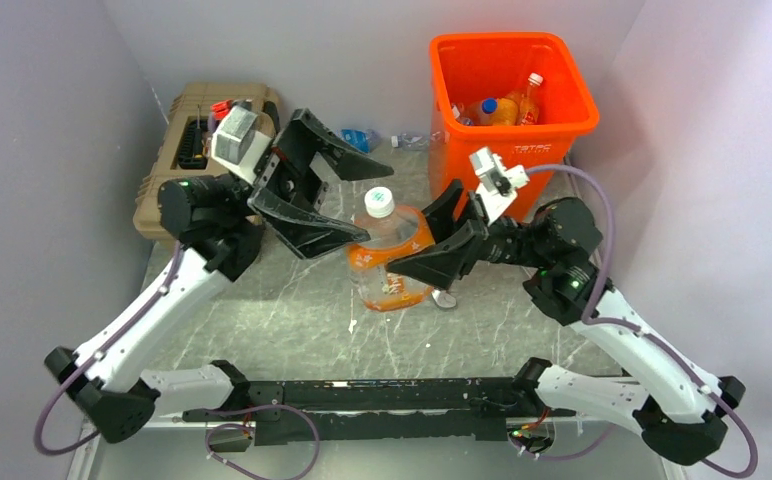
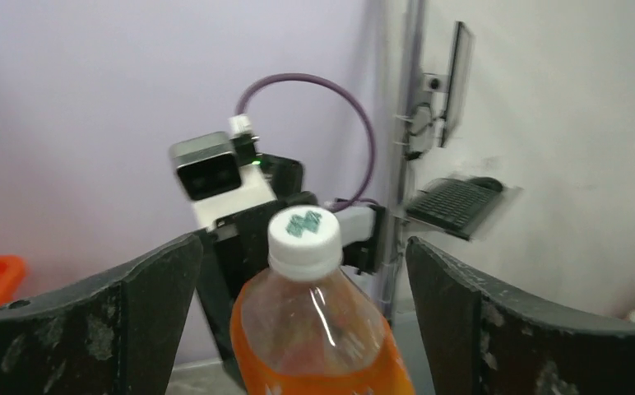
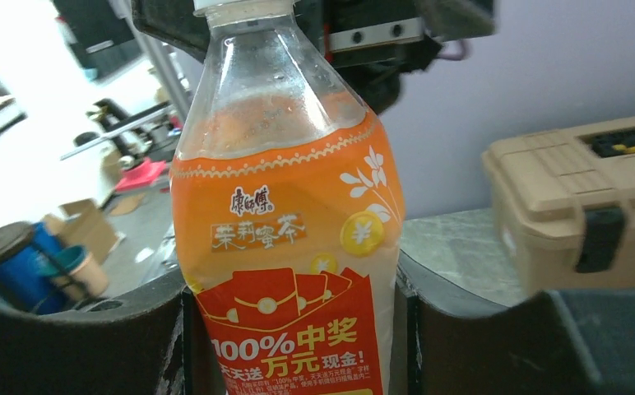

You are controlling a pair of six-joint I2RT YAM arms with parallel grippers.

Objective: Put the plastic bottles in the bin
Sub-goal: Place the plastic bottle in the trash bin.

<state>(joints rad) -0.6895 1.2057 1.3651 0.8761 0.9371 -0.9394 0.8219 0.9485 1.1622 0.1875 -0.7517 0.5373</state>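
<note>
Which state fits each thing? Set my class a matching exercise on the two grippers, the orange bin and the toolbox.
Things:
1. left gripper
2. right gripper
3. orange bin
4. toolbox

States:
A. has several bottles inside
B. shut on the orange-labelled bottle
C. open, a finger on either side of that bottle's neck, not touching it
D. tan, at the far left

Pairs: 1-C, 2-B, 3-A, 4-D

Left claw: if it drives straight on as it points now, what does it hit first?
The bottle: it sits dead ahead, centred between the fingers of the open left claw. The right claw holding it lies behind; the gap is unclear.
</note>
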